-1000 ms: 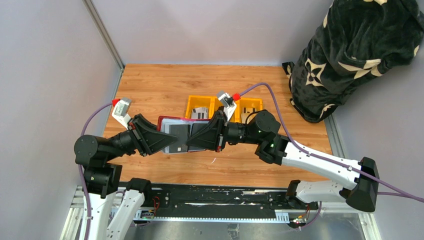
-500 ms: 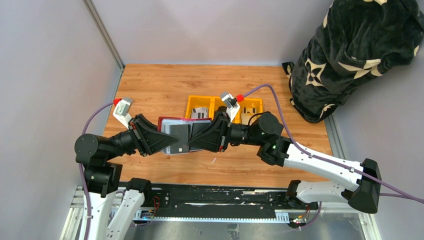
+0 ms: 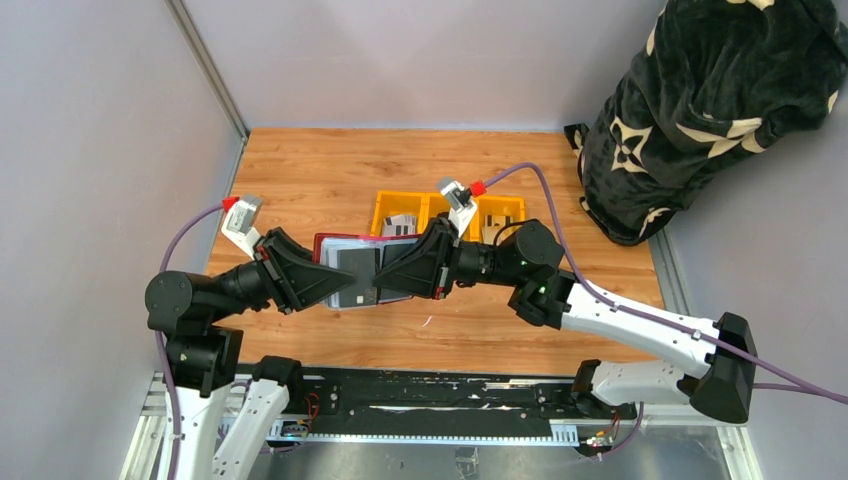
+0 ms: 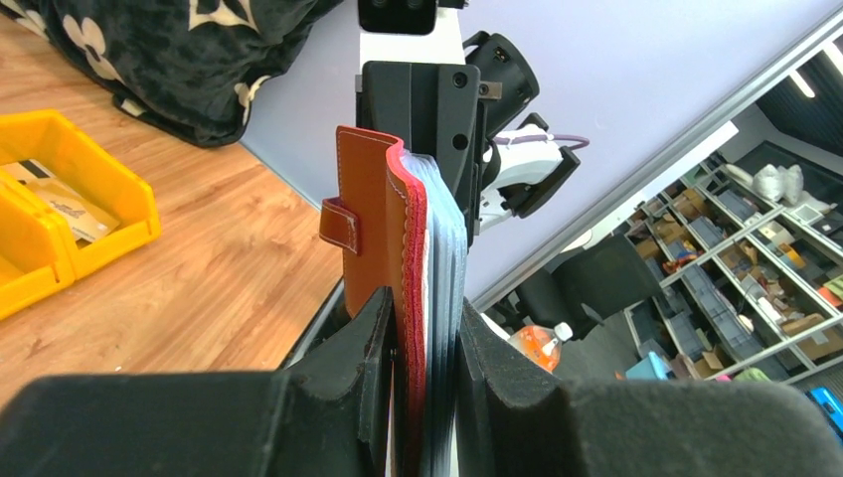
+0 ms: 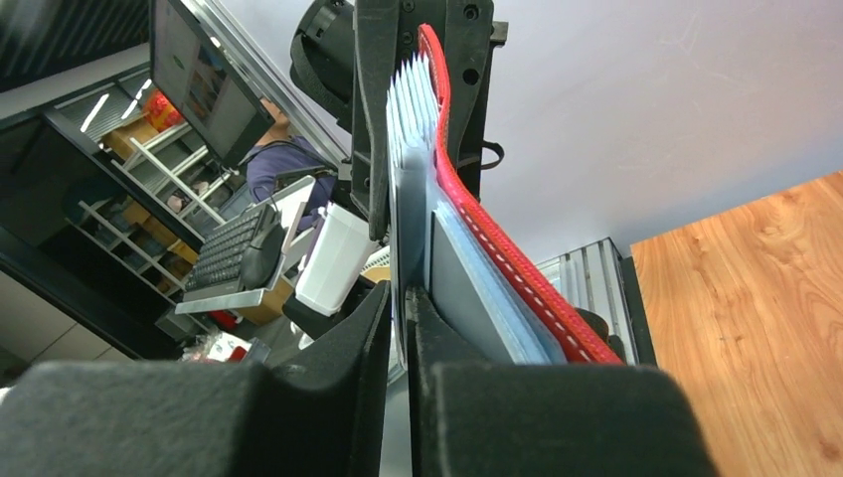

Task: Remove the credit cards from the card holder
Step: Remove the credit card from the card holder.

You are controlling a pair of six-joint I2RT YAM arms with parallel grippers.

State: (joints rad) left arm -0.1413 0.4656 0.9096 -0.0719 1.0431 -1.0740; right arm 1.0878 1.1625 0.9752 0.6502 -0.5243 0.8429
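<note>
"Checking position first: where is the card holder (image 3: 352,268)?"

"Off the table (image 3: 300,170), held in the air between the two arms, just in front of the yellow bin (image 3: 378,210). The left gripper (image 4: 425,316) is clamped across its full thickness, red cover (image 4: 370,229) and the whole stack of pale sleeves (image 4: 445,248) together."

"And the right gripper (image 5: 401,298)?"

"Its fingers are nearly together on one thin pale leaf at the opposite edge. Whether that leaf is a sleeve or a card, I cannot tell."

"Any credit cards (image 3: 401,224) out?"

"A few lie flat in the bin's compartments. The dark grey cards in the sleeves are seen face-on from above."

"Handling assessment?"

"The holder looks light but floppy. The cover bows in the right wrist view and the sleeves fan apart. It wants a firm hold across everything, which the left side has. The cards should be thin, stiff and smooth, so probably slippery between the pads, and a clear sleeve may cling to them."

"Recommended hold?"

"Take the exposed edge of one card only, flat between the pads, and draw it straight along the sleeve. The main risk, in my judgement, is pinching sleeve and card together, which would drag the whole holder against the other grip."
</note>
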